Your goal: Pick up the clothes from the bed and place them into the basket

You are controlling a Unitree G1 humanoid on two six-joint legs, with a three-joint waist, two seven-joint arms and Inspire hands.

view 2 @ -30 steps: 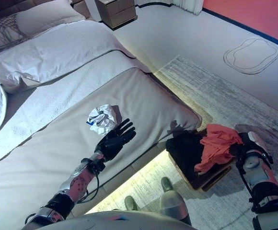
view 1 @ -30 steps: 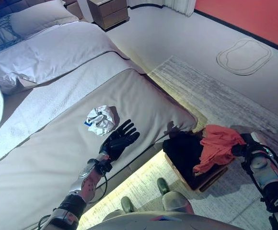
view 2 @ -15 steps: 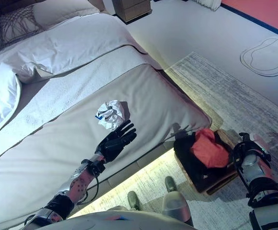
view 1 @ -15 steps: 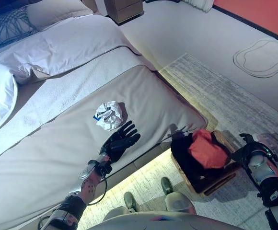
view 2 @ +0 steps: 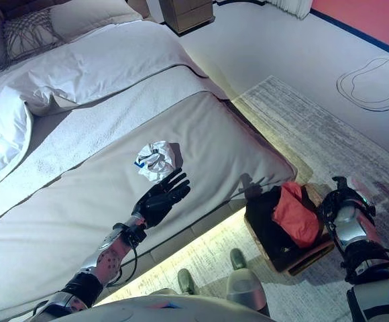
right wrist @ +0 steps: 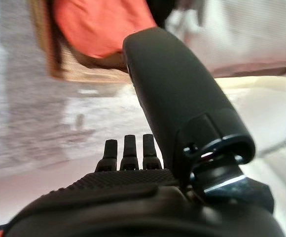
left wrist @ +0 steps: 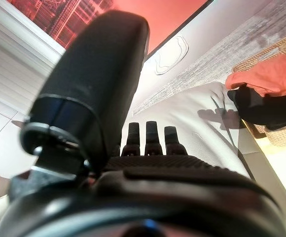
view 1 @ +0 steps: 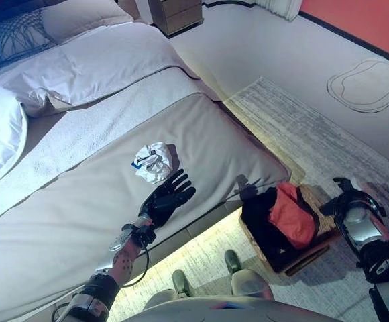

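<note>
No readable text, label or number can be made out on anything in these views.

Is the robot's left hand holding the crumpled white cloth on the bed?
No, the left hand is open just short of the crumpled white cloth.

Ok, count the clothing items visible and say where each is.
3: a white garment crumpled on the bed, a red garment and a black garment in the basket. More may lie hidden beneath.
</note>
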